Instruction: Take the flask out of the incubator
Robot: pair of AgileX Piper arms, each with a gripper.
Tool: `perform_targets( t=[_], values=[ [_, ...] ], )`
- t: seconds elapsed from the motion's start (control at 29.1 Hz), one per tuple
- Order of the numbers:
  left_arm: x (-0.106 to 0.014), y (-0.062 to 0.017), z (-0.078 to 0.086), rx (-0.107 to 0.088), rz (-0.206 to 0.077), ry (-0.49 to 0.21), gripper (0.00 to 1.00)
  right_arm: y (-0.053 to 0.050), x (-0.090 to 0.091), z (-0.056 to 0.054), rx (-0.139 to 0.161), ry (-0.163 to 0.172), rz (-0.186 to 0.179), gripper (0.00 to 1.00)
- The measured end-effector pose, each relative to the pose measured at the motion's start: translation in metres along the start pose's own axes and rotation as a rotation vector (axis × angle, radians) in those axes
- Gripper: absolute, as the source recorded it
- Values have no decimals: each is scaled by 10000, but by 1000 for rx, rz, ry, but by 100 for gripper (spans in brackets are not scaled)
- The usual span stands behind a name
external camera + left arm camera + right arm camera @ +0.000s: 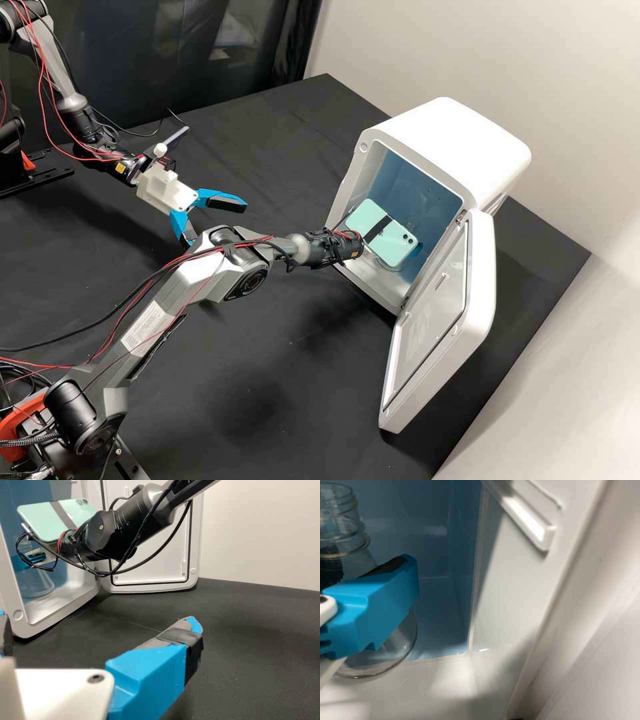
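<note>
Here we find the white incubator [460, 153] at the right side of the black bench [280, 380], its door [453, 300] swung wide open so that the pale blue chamber faces the arms. Inside, the flask [342, 522] stands upright on the chamber's white floor, close to the blue back wall. It is clear glass with a narrow neck and a broad round base, and it has not yet left the incubator. The right arm comes in from the near left corner of the bench and stretches across it, its wrist passing through the doorway with a mint-green phone [383, 233] strapped on top. In its own wrist view we see the right gripper [367, 605] just in front of the flask's body, overlapping the glass, but whether it grips the flask or merely sits beside it we cannot tell. Red and black cables [167, 267] run along this arm. The left arm enters from the far left, and the left gripper [215, 220] hangs above the bench, well apart from the incubator and just behind the right arm's elbow. Its two blue fingers [223, 199] are spread apart, holding nothing. From the left wrist view we look across the bench at the open doorway, where the flask shows low in the chamber beneath the phone.
</note>
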Motion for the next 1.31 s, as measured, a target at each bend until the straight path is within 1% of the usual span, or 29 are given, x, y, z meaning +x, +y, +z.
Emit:
perform_targets(
  t=[0.45, 0.65, 0.76, 0.86, 0.93, 1.03, 1.07, 1.14, 1.17, 1.27, 1.31],
  values=[
    [0, 0, 0, 0, 0, 0, 100, 0, 0, 0, 0, 0, 0, 0],
    [0, 0, 0, 0, 0, 0, 100, -16, -8, 26, -4, -4, 6, 0],
    [0, 0, 0, 0, 0, 0, 100, -32, -15, 33, -9, 1, 13, 0],
    [0, 0, 0, 0, 0, 0, 100, -68, -31, 65, -17, 10, 15, 0],
    [0, 0, 0, 0, 0, 0, 100, -79, -49, 76, -13, 18, 18, 0],
    [0, 0, 0, 0, 0, 0, 100, -98, -129, 98, -12, 34, 15, 0],
    [0, 0, 0, 0, 0, 0, 100, -92, -186, 109, -21, 47, 7, 0],
    [0, 0, 0, 0, 0, 0, 100, -60, -261, 115, -18, 58, 4, 0],
    [0, 0, 0, 0, 0, 0, 100, -61, -304, 149, -25, 58, 0, 0],
    [0, 0, 0, 0, 0, 0, 100, -17, -462, 256, -22, 61, -3, 0],
    [0, 0, 0, 0, 0, 0, 100, 17, -548, 321, -22, 66, 0, 0]
  ],
)
